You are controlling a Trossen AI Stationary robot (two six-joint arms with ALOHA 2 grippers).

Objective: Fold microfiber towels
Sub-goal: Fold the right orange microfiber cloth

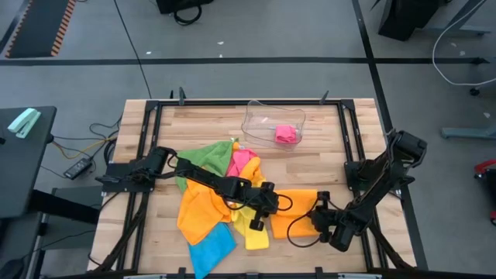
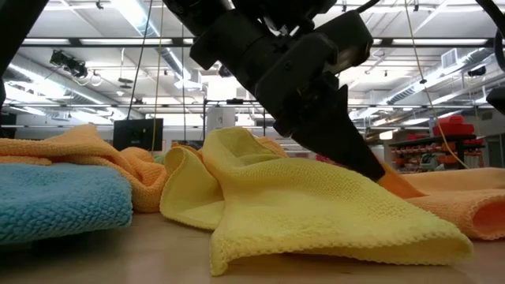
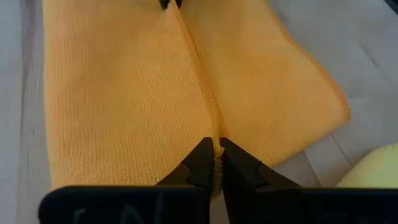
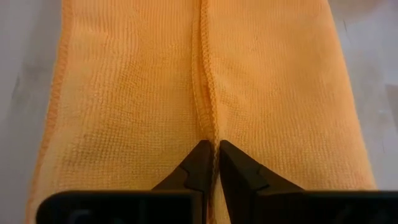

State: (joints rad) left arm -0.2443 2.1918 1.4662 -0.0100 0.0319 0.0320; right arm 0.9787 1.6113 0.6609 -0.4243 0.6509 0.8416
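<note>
A flat orange towel lies at the table's near right, between my two grippers. My left gripper is shut at its left end and my right gripper is shut at its right end. A stitched edge runs along the towel's middle from one gripper to the other. To the left lies a loose pile: a green towel, a pink one, a second orange one, a yellow one and a blue one. My left gripper pinches the ridge of the orange towel's middle edge between its two fingertips, at the towel's left end. The fingers slant down from the table's left and lie along the edge. The towel rests flat on the table. My right gripper pinches the same stitched edge at the towel's right end, between its two fingertips. It slants down from the right, in line with the edge. One layer or several, I cannot tell. The towel lies flat under it.
A clear plastic tray at the far middle of the table holds a folded pink towel. The yellow towel lies crumpled just in front of the left gripper's arm. Black frame rails run along the table's sides.
</note>
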